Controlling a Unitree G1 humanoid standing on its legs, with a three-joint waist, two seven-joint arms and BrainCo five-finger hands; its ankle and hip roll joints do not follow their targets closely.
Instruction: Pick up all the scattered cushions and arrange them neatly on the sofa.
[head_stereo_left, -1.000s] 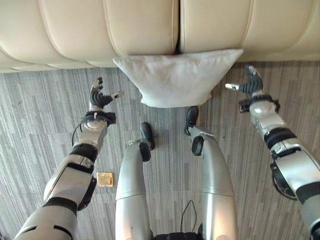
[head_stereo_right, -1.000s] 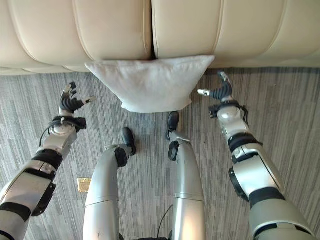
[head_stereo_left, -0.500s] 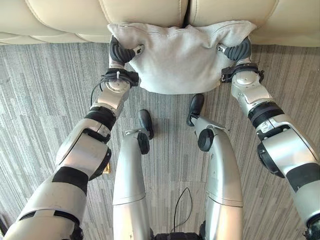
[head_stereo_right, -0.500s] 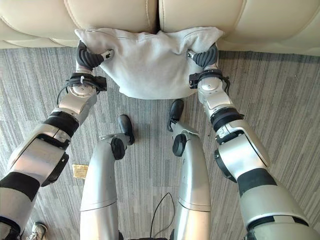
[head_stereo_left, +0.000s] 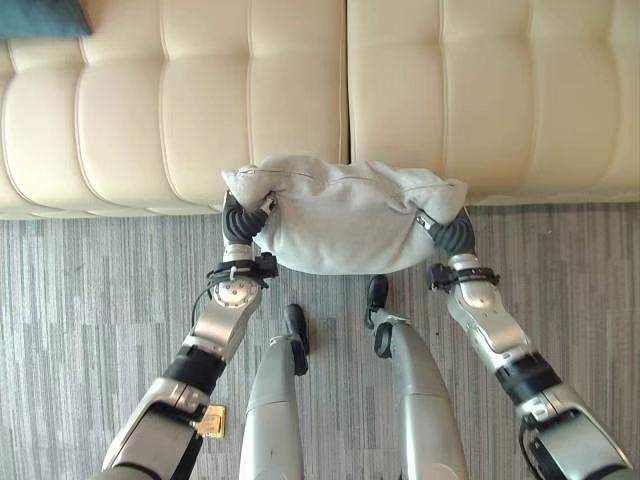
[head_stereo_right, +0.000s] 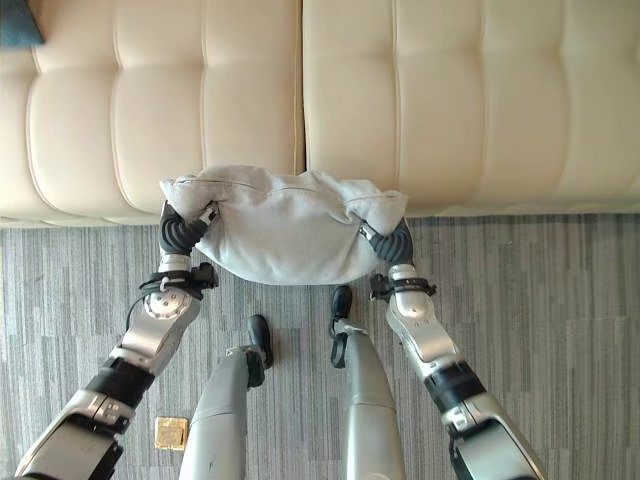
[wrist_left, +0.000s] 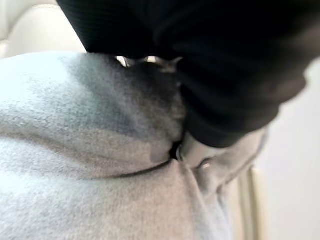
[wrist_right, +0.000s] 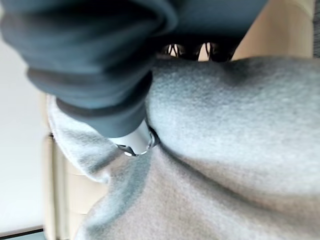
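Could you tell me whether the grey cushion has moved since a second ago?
Yes. The grey cushion, then lying on the floor against the sofa front, is now gripped by the left hand and right hand and overlaps the seat edge.

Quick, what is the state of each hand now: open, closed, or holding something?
Left hand: shut on the grey cushion, at its left corner.
Right hand: shut on the same cushion, at its right corner.
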